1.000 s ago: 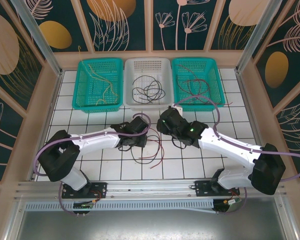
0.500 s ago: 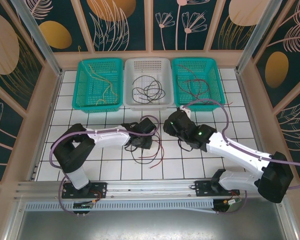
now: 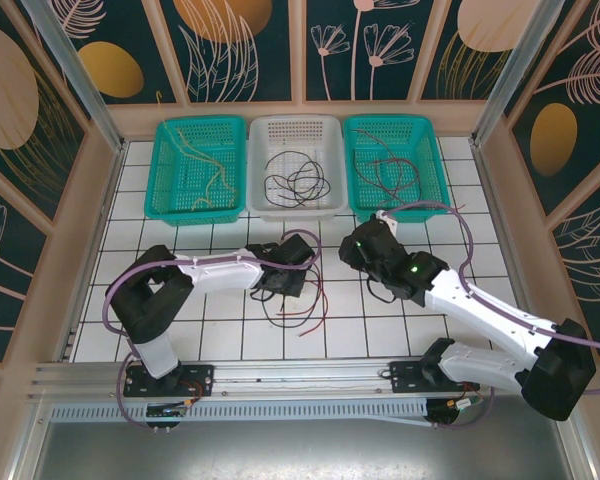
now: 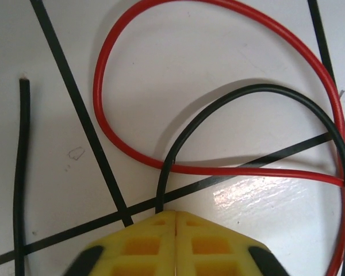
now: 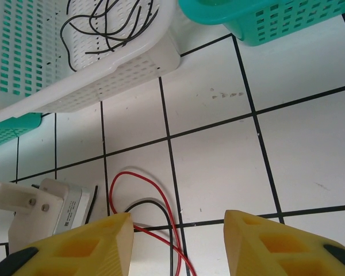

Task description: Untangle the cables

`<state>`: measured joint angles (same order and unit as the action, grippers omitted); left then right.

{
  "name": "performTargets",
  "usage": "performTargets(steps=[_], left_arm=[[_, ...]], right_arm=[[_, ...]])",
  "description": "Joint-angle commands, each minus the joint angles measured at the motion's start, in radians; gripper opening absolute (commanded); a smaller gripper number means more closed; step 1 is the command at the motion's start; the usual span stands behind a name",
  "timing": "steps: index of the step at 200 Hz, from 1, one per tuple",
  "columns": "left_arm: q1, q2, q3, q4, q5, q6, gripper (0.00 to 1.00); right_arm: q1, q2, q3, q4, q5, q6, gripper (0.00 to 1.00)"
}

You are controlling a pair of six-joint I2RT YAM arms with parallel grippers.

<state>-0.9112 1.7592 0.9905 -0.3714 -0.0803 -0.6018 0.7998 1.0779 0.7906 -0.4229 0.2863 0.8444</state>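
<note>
In the left wrist view my left gripper (image 4: 176,215) is shut, and a black cable (image 4: 259,92) runs in under its left yellow fingertip. A red cable (image 4: 103,115) loops on the tile and crosses that black cable just ahead of the jaws. A second black cable end (image 4: 22,172) lies to the left. From above, the left gripper (image 3: 282,285) is low over the tangle of red cable (image 3: 320,300) and black cable (image 3: 280,318) at the table's middle. My right gripper (image 5: 178,230) stands open above the floor, the red cable (image 5: 156,190) and black cable (image 5: 155,204) below and left of it; the top view shows the right gripper (image 3: 355,248).
Three baskets line the back: a teal basket (image 3: 160,170) with yellowish wires, a white basket (image 3: 295,208) with black wires, and a teal basket (image 3: 395,212) with red wires. The white basket (image 5: 132,69) and a teal basket (image 5: 264,23) lie ahead of the right gripper.
The left gripper has closed after reaching further right. The right arm has drawn back to the right, away from the tangle.
</note>
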Motion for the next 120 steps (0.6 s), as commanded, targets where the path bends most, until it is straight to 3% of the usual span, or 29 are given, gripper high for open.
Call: performTargets(steps=[1, 58, 120], left_arm=[[-0.002, -0.003, -0.007, -0.023, -0.018, 0.019, 0.00], [-0.001, -0.185, -0.046, 0.017, -0.100, 0.007, 0.00], [0.034, -0.355, -0.049, 0.002, -0.161, -0.044, 0.00]], right_arm=[[-0.007, -0.021, -0.002, -0.008, -0.001, 0.007, 0.46], [-0.005, 0.008, -0.001, 0.073, -0.102, -0.036, 0.47], [0.022, 0.227, 0.029, 0.072, -0.174, -0.015, 0.42]])
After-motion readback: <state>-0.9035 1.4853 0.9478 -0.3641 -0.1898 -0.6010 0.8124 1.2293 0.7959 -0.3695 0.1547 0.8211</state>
